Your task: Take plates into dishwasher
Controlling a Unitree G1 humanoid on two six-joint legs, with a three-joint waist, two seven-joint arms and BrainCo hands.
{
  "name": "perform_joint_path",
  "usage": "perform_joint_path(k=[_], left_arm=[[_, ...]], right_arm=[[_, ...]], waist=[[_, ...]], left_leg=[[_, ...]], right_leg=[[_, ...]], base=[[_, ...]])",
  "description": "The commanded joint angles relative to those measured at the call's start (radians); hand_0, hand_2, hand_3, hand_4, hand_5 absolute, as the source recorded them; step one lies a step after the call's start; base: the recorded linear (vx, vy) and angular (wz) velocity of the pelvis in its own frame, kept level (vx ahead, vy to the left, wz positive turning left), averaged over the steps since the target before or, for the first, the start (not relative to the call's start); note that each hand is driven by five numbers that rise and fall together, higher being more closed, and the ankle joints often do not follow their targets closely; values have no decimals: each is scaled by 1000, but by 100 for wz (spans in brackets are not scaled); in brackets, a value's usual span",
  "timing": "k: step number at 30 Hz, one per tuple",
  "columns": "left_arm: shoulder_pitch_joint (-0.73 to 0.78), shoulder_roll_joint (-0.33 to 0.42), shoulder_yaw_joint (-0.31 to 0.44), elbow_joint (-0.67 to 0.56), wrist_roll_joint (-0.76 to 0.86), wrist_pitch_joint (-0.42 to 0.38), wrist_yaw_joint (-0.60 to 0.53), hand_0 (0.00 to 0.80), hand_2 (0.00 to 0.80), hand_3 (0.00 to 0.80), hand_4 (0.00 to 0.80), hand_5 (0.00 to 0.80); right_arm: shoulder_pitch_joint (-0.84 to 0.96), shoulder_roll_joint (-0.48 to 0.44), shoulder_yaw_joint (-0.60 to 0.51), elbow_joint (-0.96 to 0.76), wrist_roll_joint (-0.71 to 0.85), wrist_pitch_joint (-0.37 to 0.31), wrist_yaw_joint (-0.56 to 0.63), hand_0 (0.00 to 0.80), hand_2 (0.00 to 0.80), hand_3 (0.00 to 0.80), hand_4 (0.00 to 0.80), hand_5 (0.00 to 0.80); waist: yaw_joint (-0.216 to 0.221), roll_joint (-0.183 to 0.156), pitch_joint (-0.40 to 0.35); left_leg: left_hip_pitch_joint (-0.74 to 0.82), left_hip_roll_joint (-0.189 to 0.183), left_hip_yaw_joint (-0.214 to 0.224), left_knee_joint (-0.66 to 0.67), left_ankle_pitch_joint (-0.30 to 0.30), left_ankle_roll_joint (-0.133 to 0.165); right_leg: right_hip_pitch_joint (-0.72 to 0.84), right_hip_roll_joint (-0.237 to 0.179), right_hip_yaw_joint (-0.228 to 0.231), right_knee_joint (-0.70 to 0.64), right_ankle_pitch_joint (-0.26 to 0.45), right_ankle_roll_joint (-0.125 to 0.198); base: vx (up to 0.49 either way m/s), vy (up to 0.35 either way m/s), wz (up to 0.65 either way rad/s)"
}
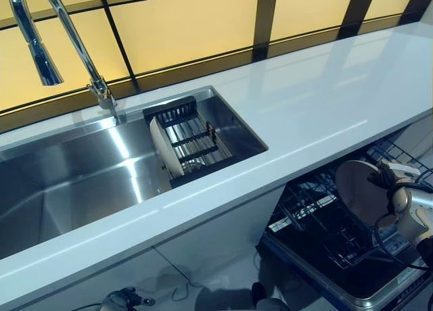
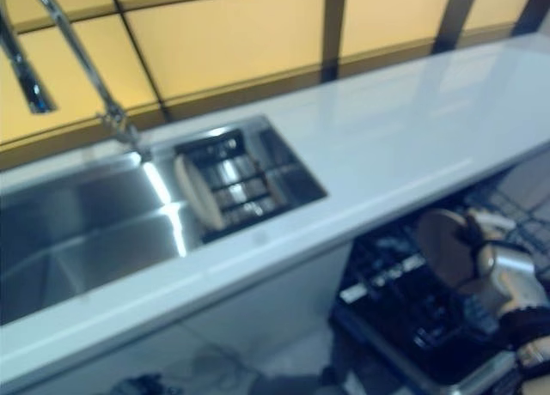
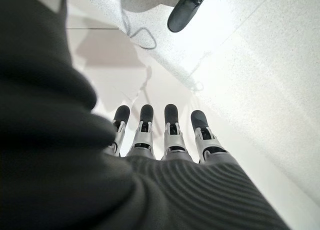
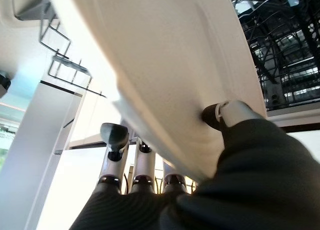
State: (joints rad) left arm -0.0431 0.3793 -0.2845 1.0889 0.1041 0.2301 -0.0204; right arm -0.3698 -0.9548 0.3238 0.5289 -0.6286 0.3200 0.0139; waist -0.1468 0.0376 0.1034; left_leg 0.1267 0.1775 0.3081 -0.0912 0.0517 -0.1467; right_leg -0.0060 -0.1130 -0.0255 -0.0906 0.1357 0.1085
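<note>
My right hand point(image 1: 400, 193) is shut on a cream plate point(image 1: 357, 188), held on edge over the open dishwasher's dark wire rack point(image 1: 316, 224) below the counter. In the right wrist view the thumb point(image 4: 220, 113) presses one face of the plate point(image 4: 175, 65) and the fingers point(image 4: 116, 136) lie behind the other, with the rack point(image 4: 280, 45) beyond. A second cream plate point(image 1: 165, 147) stands on edge in the black drainer point(image 1: 193, 138) in the sink. My left hand point(image 3: 170, 140) hangs low by the floor, fingers straight and holding nothing.
A white counter point(image 1: 325, 101) runs across, with the steel sink point(image 1: 74, 176) and a tall tap point(image 1: 64, 34) at the left. The dishwasher's door point(image 1: 352, 294) lies lowered under the rack. A yellow tiled wall point(image 1: 189, 24) stands behind.
</note>
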Motion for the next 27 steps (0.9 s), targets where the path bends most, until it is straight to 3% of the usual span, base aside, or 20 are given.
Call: perform_joint_path(k=[1, 14, 27], left_arm=[[-73, 47, -50, 23, 31, 9, 24, 0, 0, 0, 0, 0], [-99, 61, -66, 26, 15, -2, 29, 0, 0, 0, 0, 0], [-121, 55, -76, 25, -6, -3, 32, 0, 0, 0, 0, 0]], right_arm=[[-141, 10, 56, 71, -146, 42, -39, 800, 800, 800, 800, 800], [-162, 11, 118, 184, -250, 136, -49, 800, 800, 800, 800, 800], [-170, 13, 108, 279, -195, 107, -79, 800, 800, 800, 800, 800]], waist=[[32, -49, 17], [44, -30, 47], [44, -21, 61]], left_leg=[[31, -7, -39, 4, -45, 41], [-1, -6, -53, 4, -34, 37], [-16, -8, -56, 4, -33, 36]], right_leg=[[16, -37, -39, 3, -28, 63], [-6, -45, -54, 3, -22, 66], [-21, -47, -48, 3, -20, 66]], base=[[10, -41, 12], [-24, -24, 4], [-6, -8, 2]])
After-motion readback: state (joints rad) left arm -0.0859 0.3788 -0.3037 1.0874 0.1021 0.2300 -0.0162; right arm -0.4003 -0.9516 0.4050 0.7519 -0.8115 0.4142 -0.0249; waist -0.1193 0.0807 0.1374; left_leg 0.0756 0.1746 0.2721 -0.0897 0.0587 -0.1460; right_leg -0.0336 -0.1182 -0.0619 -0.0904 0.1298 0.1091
